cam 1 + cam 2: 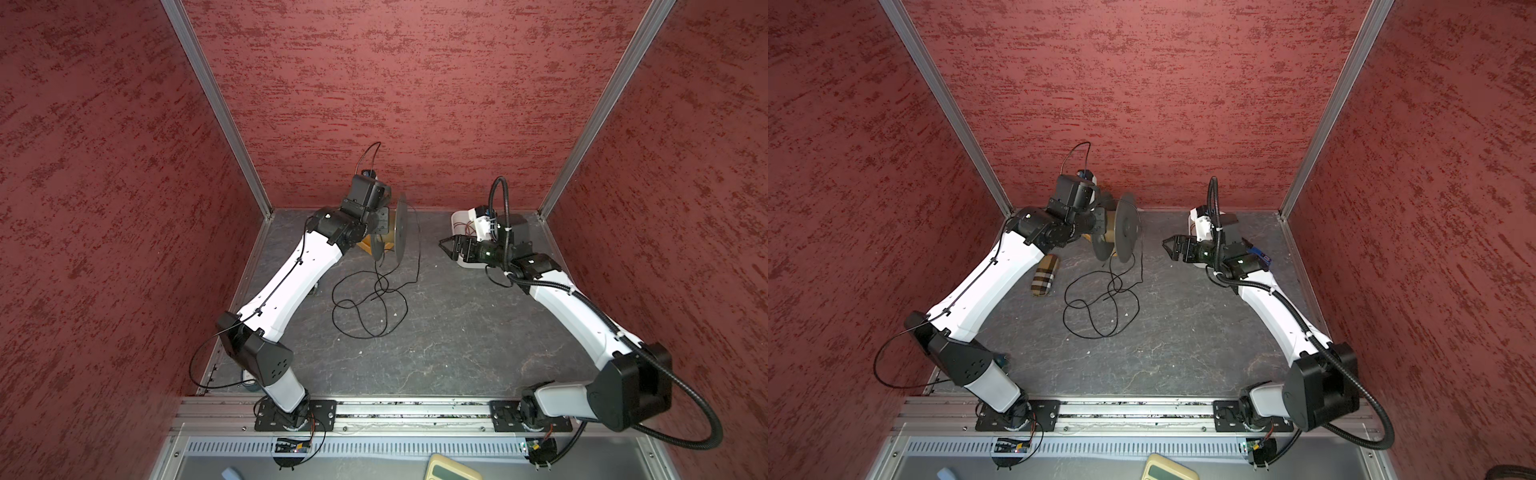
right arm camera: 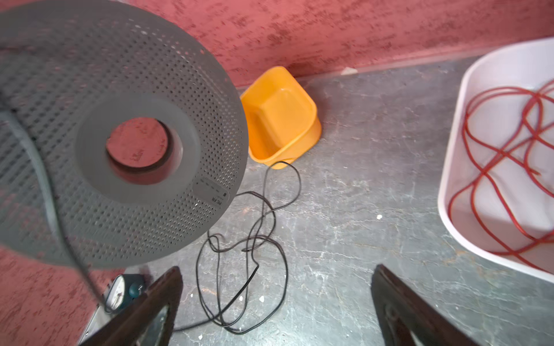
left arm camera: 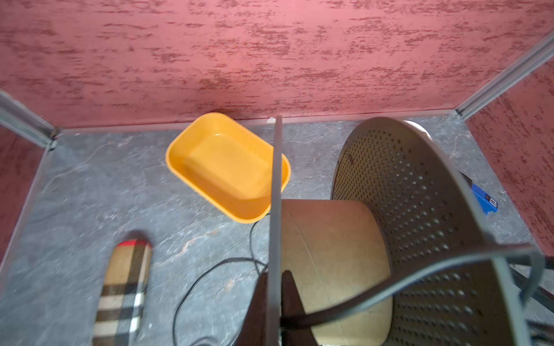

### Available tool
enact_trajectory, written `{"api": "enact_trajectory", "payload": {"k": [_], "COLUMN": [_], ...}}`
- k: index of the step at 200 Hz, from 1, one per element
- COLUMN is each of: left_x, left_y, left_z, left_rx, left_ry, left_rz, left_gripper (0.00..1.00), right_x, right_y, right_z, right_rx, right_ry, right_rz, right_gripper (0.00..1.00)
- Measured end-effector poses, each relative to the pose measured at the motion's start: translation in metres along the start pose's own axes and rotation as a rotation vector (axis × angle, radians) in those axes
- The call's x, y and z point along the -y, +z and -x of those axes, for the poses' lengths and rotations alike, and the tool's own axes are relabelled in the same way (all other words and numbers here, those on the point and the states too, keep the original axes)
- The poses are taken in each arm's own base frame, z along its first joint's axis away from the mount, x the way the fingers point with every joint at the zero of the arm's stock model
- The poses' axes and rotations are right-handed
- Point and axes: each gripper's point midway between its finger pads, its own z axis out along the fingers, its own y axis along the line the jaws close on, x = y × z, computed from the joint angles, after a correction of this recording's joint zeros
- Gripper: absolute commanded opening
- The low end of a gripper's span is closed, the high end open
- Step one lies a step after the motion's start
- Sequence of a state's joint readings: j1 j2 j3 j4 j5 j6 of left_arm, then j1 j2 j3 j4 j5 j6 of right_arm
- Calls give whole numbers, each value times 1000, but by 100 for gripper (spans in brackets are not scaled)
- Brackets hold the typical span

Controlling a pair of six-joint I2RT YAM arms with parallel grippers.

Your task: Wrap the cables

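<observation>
Above the desk (image 1: 457, 332), the grey spool (image 1: 401, 232) stands on edge, pinched at its rim by the left tool (image 3: 275, 274). The black cable (image 1: 380, 287) lies in loops on the desk below, stretching frontward; its upper end runs up to the spool. The right tool (image 2: 277, 272) stands wide, holding nothing.

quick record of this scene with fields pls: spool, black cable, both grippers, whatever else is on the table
left gripper: shut on the edge of one flange of the grey spool
right gripper: open, empty, to the side of the spool
spool: flanges upright, cardboard core looks mostly bare
black cable: loose loops on the table, one strand running up to the spool
orange tray: empty, near the back wall
white tray: holds red wires
plaid case: lying on the table
</observation>
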State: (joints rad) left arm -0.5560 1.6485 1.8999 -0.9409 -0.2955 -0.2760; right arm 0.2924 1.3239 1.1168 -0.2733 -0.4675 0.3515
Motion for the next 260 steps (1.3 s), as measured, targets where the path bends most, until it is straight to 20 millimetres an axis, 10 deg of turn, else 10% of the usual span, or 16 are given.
{"api": "enact_trajectory", "payload": {"k": [40,96,208,260], "left_x": [-14,-37,-27,-26], "left_y": [-11,-33,-58,-58], "left_z": [-13,1,8,8], "left_rx": [-60,-79,-132,-152], "left_ry": [-50,-173,-259,-277], "left_rz": [33,35,-62,-74], "left_gripper": [0,0,0,0], "right_x": [-45,-99,-112,-104], "right_y": [-26,-2,74,89], "right_z": [-3,-39,-75,-71], "right_rx": [77,2,-122,-111], "right_ry": [-84,-181,-223,-181], "right_rz": [165,300,342,287], "right_gripper": [97,99,89,52]}}
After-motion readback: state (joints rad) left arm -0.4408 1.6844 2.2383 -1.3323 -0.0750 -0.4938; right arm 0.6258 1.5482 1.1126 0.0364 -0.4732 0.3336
